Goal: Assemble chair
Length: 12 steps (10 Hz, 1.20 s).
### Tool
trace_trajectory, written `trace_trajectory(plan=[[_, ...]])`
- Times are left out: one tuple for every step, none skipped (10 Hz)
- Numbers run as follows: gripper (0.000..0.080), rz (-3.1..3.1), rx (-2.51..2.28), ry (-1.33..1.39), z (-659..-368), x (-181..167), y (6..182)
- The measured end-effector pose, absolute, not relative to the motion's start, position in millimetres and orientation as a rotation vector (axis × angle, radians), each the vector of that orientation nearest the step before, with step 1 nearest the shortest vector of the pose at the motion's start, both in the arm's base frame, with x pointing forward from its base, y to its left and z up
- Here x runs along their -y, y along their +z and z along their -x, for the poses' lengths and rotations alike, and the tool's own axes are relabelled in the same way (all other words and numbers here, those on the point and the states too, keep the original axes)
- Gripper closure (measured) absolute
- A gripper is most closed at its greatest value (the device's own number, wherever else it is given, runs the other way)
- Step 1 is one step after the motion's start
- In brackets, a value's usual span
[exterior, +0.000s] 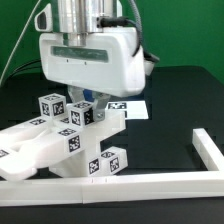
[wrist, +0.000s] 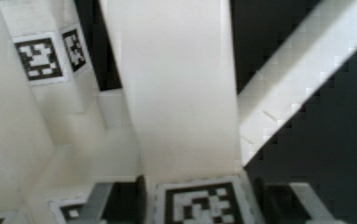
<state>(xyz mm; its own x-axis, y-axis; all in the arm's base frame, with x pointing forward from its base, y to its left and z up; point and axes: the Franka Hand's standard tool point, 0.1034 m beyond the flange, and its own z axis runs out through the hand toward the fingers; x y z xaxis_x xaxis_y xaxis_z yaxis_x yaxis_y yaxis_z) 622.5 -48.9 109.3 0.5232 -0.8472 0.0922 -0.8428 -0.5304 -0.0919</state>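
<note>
The chair (exterior: 60, 150) is a cluster of matte-white blocky parts with square marker tags, standing at the front of the exterior view's left. My gripper (exterior: 86, 103) hangs straight down over its top, its fingertips hidden among the tagged blocks (exterior: 80, 115). In the wrist view a long white chair post (wrist: 175, 90) with a marker tag on its near end runs away from the jaws. My gripper (wrist: 203, 206) has a grey finger (wrist: 118, 200) on each side of that end and looks shut on the post. Another tagged chair part (wrist: 42, 55) lies beside it.
A white border rail (exterior: 130, 184) runs along the front and turns up the exterior view's right side (exterior: 206, 150). The marker board (exterior: 128, 107) lies flat on the black table behind the chair. A white bar (wrist: 308, 75) crosses the wrist view diagonally beside the post.
</note>
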Motion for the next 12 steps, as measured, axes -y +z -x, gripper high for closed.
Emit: trace_trajectory(plan=[[0.0517, 2.648, -1.597, -0.200, -623.6, 50.1, 110.1], [0.0517, 2.616, -1.642, -0.204, -624.2, 50.6, 110.6], [0.0482, 2.618, -1.640, -0.203, -624.0, 50.5, 110.2], [0.0346, 2.621, -1.637, -0.202, -623.8, 50.3, 109.7], [0.0346, 2.621, -1.637, -0.202, -623.7, 50.3, 109.6], [0.0202, 2.621, -1.637, -0.202, -623.7, 50.2, 109.4], [0.0159, 2.621, -1.635, -0.202, -624.0, 49.4, 110.2], [0.0159, 2.616, -1.625, -0.178, -623.3, 44.5, 120.6], [0.0152, 2.593, -1.611, -0.151, -623.7, 39.3, 146.2], [0.0152, 2.571, -1.604, -0.144, -626.7, 37.8, 167.1], [0.0150, 2.573, -1.607, -0.161, -626.4, 39.5, 160.8], [0.0150, 2.582, -1.610, -0.150, -624.6, 39.3, 154.2]])
